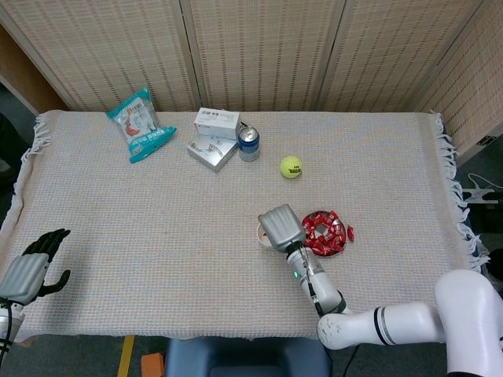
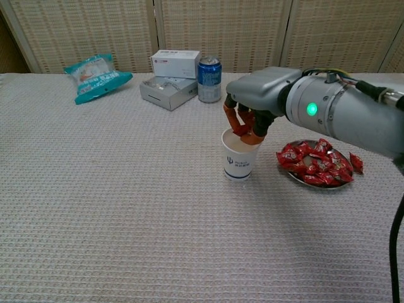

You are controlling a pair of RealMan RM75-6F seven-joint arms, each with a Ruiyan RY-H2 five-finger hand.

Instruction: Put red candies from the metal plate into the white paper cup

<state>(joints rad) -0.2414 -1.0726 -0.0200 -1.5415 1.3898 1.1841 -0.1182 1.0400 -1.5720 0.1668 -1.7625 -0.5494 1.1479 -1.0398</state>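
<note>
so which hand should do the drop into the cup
The right hand. It sits directly over the cup with its fingers at the rim, next to the plate of candies. The left hand is at the near left table edge, nowhere near either.

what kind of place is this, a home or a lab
Probably a lab or test room staged as a tabletop: woven folding screens as a backdrop, one cloth-covered table with unrelated props such as a tennis ball and soda can.
</note>
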